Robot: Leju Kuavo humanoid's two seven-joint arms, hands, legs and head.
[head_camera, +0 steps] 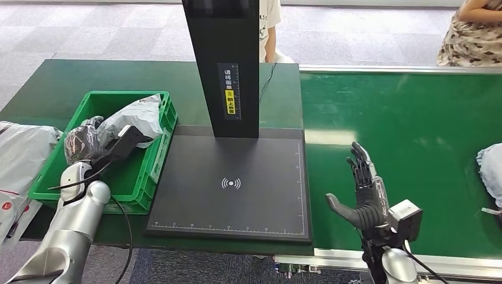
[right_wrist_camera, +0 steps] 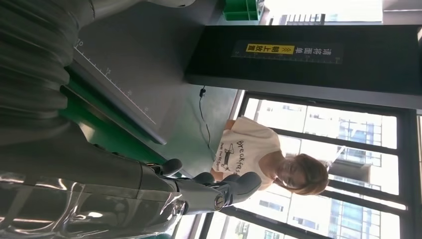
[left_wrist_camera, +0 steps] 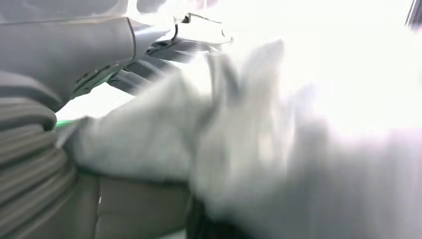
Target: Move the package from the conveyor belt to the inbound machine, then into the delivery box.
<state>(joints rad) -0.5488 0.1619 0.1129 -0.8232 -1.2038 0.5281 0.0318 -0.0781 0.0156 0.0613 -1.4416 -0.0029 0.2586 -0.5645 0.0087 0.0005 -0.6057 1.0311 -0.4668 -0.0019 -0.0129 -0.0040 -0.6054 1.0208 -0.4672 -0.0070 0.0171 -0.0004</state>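
Note:
A grey plastic package (head_camera: 140, 116) lies in the green delivery box (head_camera: 158, 155) at the left of the table. My left hand (head_camera: 84, 145) is inside the box, right against the package's near end. The left wrist view is blurred: the package (left_wrist_camera: 209, 149) sits close under the fingers (left_wrist_camera: 149, 62), and I cannot tell whether they grip it. My right hand (head_camera: 366, 190) hovers open above the green conveyor belt (head_camera: 414, 130), fingers spread and holding nothing; its fingers (right_wrist_camera: 219, 191) also appear in the right wrist view. Another pale package (head_camera: 491, 170) peeks in at the belt's right edge.
The black inbound machine has a flat scanning pad (head_camera: 231, 207) and a tall black column (head_camera: 228, 65) between box and belt. Grey bags (head_camera: 23, 155) lie left of the box. Two people (head_camera: 269, 23) (head_camera: 473, 32) stand beyond the table.

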